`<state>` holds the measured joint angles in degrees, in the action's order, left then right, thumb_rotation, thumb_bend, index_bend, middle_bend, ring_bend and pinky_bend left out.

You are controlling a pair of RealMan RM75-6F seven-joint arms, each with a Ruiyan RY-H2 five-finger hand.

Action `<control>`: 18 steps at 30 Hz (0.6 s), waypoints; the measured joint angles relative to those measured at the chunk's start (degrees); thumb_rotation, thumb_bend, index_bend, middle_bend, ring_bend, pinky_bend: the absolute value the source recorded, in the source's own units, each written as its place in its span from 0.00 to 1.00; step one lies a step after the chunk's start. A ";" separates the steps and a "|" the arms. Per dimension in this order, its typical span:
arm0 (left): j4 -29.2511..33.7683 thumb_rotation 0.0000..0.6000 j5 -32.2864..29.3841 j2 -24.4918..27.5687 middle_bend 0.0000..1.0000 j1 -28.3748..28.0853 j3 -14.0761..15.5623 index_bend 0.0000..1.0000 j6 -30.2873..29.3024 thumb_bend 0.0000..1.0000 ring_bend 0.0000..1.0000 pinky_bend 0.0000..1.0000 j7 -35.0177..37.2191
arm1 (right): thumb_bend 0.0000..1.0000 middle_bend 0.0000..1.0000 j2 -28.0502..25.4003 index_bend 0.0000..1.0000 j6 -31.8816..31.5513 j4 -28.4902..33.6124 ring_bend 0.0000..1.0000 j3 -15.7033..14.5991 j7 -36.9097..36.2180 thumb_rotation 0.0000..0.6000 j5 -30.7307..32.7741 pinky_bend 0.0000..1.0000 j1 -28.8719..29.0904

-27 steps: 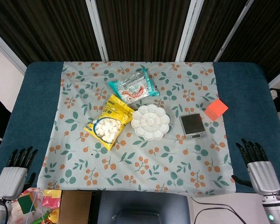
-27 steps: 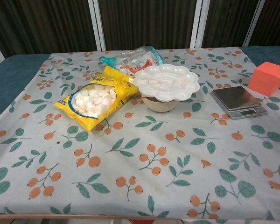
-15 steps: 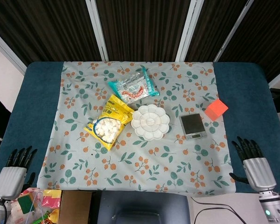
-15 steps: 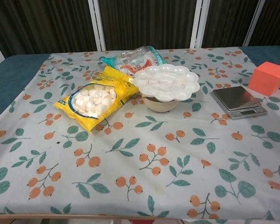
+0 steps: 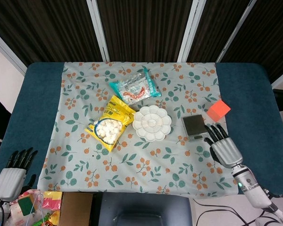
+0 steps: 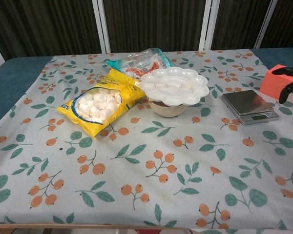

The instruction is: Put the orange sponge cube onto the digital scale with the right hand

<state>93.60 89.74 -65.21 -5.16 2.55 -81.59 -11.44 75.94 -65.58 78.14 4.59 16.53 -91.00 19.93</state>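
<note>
Sitting untouched beside digital scale [image 5: 195,127]: orange sponge cube [image 5: 218,109], sharp-edged; right hand [image 5: 224,148] fingers spread, empty

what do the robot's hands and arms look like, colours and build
Both the right hand and the left hand have black fingers on a silver-grey ribbed palm shell. The right one sits on a light grey wrist segment with a small green light.

Right hand [image 5: 225,149]: empty, fingers spread and extended forward, palm down, forearm trailing toward lower right. Left hand [image 5: 12,173]: empty, fingers apart, low at near left edge.
</note>
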 measured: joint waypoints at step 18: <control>0.47 1.00 0.86 0.68 0.03 0.58 0.52 0.00 -0.96 0.44 0.04 0.03 0.65 | 0.82 0.01 8.24 0.49 8.17 -5.01 0.00 1.77 9.69 1.00 8.50 0.00 6.81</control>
<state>94.07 90.60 -64.53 -4.58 3.08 -82.55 -10.79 84.18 -57.41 73.13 6.36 26.22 -82.51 26.74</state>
